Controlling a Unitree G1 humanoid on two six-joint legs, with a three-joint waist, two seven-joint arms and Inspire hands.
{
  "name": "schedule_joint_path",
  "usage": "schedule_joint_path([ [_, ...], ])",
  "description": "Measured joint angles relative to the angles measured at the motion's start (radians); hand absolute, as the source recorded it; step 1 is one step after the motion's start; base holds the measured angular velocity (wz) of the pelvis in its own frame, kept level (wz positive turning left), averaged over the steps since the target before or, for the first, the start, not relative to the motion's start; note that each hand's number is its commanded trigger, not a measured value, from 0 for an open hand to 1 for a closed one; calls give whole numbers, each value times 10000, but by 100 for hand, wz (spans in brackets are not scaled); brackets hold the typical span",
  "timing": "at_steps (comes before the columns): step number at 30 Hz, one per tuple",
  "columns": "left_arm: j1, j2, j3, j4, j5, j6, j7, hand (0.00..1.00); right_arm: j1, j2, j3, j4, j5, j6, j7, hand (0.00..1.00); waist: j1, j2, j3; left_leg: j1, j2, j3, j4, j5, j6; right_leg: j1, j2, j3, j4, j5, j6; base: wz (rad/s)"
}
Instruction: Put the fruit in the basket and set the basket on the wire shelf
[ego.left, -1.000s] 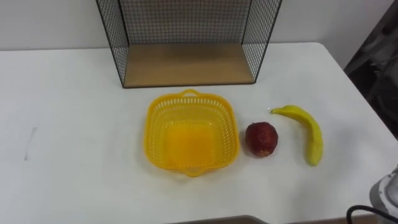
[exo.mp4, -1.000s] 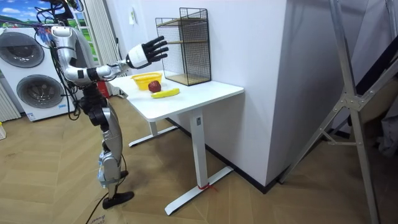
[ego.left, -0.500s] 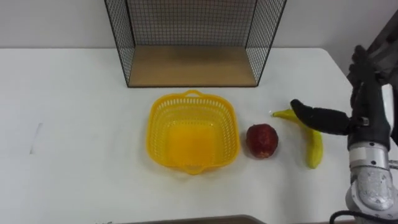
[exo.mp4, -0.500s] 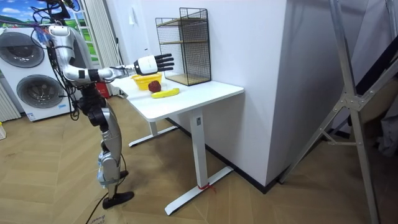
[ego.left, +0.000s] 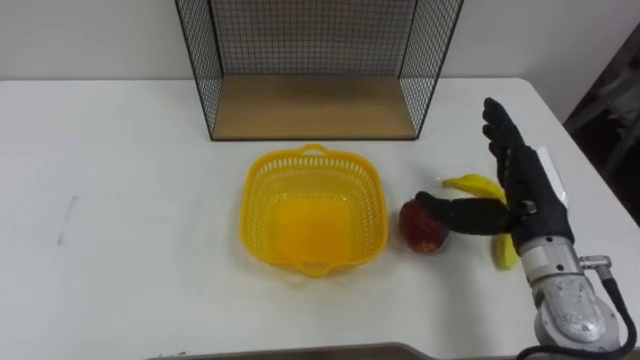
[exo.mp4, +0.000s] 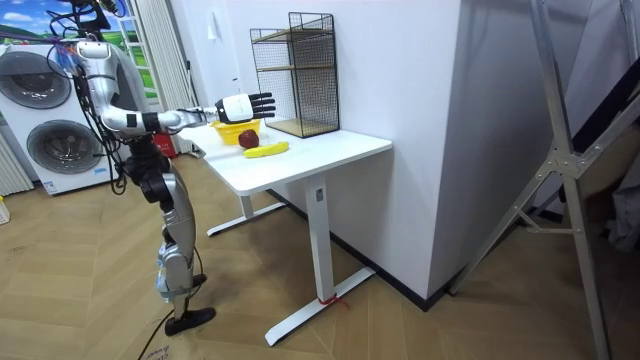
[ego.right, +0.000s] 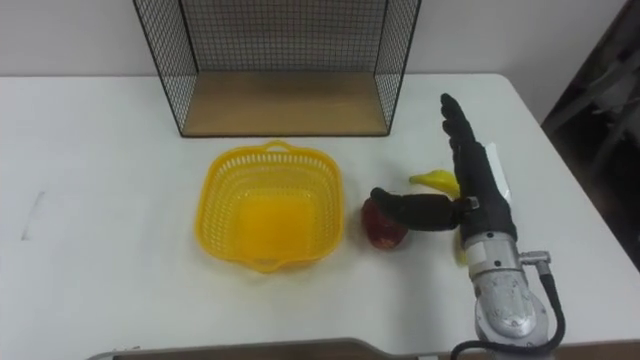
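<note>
Just changed: the right hand (ego.left: 530, 190) has come in over the surface (ego.left: 120, 200). A second ago it was held up high and clear of the fruit. Now it hangs low on the right of the basket (ego.left: 313, 153).
Hand now: fingers straight and pointing away from the robot, thumb stretched sideways toward the basket. It is wide open and holding nothing.
Thumb: its tip lies over the top of the red apple (ego.left: 420, 230). I cannot tell whether it touches.
Red apple: on the surface just beside the basket's right rim, where it lay a second ago.
Banana (ego.left: 472, 184): on the surface further right of the basket, beyond the apple and partly under the palm. It has not moved either.
Basket: yellow plastic, empty, and still on the surface in front of the wire shelf (ego.left: 310, 105).
Wire shelf: behind the basket, with its wooden board bare.
Robot: stands at the surface's near edge, right arm stretched out over it.
Meaning for the task: I'd judge this the reach for the first fruit, most likely the apple. No fruit has been picked up, so both fruits and the shelf step remain.
Next move, as a guess: lower the hand and curl the fingers round the apple without nudging it away.
Writing and brands: none that I can make out on the basket, fruit or shelf.
Other mark: a faint grey streak (ego.left: 68, 205) well to the left of the basket, which is no lettering.
</note>
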Motion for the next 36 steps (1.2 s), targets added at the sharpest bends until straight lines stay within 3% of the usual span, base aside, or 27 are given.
schedule_joint_path([
  [6, 4, 6, -191, 0, 2, -7, 57, 0, 27, 0, 59, 265, -2, 0, 239, 0, 18, -74, -46, 18, 0, -5, 33, 0, 0, 2, -1, -5, 0, 4, -2, 0],
  [15, -14, 34, -361, 49, -3, -23, 77, 0, 30, 0, 150, 418, -92, -11, 240, 0, 32, -40, -13, -2, 3, -2, 65, 0, 1, -9, -2, -13, 6, 22, -6, 0],
  [28, -217, 52, -411, 183, 1, -3, -244, 0, 44, 21, 475, 2277, -204, -4, 1037, 0, 255, -13, -43, -143, 6, -21, 98, 8, 14, -64, -4, -34, -1, 51, -9, 0],
  [36, -215, 58, -378, 196, -1, -4, -338, 0, 41, 21, 505, 2538, -225, -74, 1056, 0, 252, 3, -30, -125, 1, -130, 164, 8, 14, 50, -8, -139, -11, 51, -9, 4],
])
